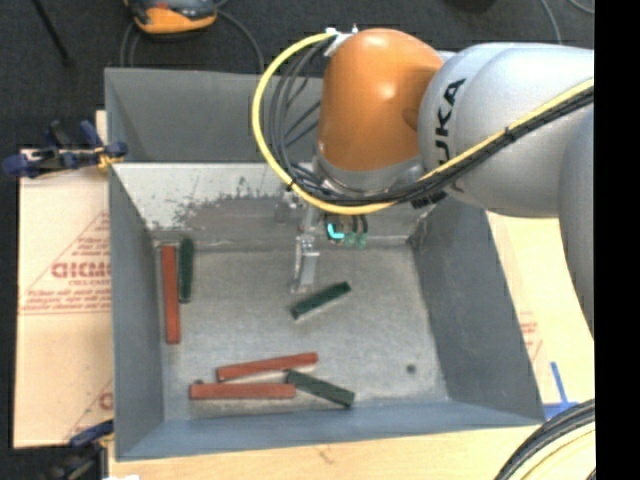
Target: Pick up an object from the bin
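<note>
My gripper [304, 278] hangs under the orange wrist cover, low over the middle of the bin floor. Its tip is just above the left end of a short dark green bar [321, 300], which lies tilted on the floor. Whether the tip touches the bar cannot be told from this view. Nothing shows as held.
Along the left wall a long red stick [171, 293] lies beside a short green stick [185, 269]. Near the front wall lie two red sticks [267, 367] [243, 391] and another green stick [320, 389]. The arm reaches in from the right over the back wall.
</note>
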Robot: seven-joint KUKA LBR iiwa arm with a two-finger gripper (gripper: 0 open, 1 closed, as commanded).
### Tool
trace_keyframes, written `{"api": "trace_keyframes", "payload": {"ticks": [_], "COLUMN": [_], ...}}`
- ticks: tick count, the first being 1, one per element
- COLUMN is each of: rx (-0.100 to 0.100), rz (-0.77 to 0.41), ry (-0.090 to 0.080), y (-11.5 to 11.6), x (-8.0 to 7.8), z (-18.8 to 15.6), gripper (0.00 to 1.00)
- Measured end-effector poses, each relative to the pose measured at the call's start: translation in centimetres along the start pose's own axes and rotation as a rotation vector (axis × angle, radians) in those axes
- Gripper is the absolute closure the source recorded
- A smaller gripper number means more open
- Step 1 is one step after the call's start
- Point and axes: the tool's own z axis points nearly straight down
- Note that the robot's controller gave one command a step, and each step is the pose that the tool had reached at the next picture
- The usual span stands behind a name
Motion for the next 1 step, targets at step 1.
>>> {"api": "trace_keyframes", "payload": {"ticks": [1], "rx": [-0.001], "rz": [0.002], "ry": [-0.007], "y": [-0.04], "x": [-0.15], "z": [-0.38], "gripper": [0.0]}}
